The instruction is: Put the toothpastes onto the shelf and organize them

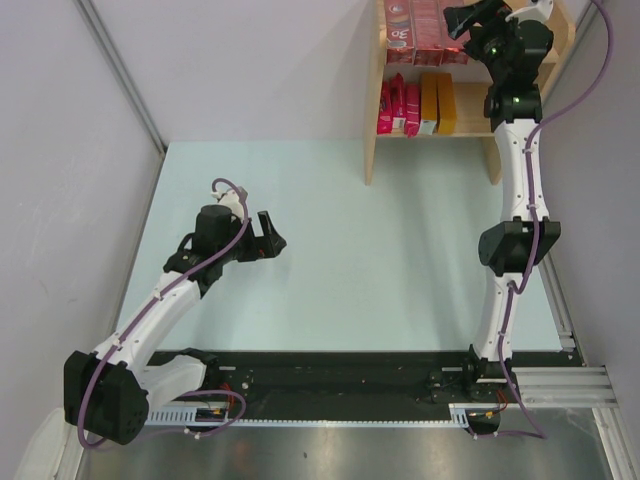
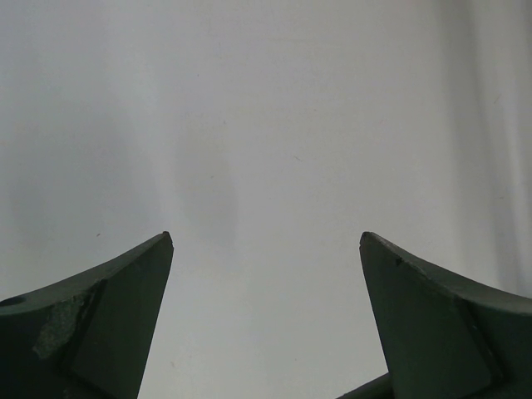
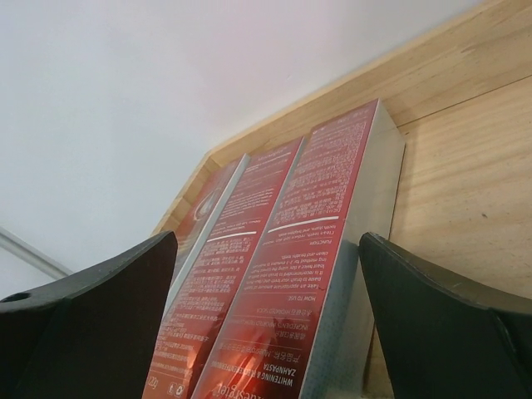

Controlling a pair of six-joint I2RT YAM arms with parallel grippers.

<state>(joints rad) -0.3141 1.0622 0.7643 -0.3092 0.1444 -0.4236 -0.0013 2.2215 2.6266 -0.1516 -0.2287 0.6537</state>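
The right gripper [image 3: 268, 237] is reaching into the shelf [image 1: 372, 130], which is standing at the desk's [image 1: 350, 250] far right corner. Its fingers are standing wide apart and holding nothing. They are flanking the nearest of the red cartons [image 3: 291, 274] with no gap showing on the right side. Three of these toothpastes are lying flat and side by side on the upper board [image 3: 465, 191], their long sides touching, with the row running from left to right.

On the lower board [image 1: 470, 130], the pink cartons [image 1: 397, 105] are standing in a row at the left end. The orange carton [image 1: 429, 103] and a tan carton [image 1: 447, 103] are sitting just beside them.

The left gripper [image 1: 268, 238] is hovering over the desk's left half, well apart from the shelf. Its fingers are spread wide and are empty.

The step in hand is looking like the release of a red carton at the end of the upper row. The next move is probably calling for the right arm to back straight out along the carton's length. It would need to hold its fingers wide so neither pad is dragging the row out of line.
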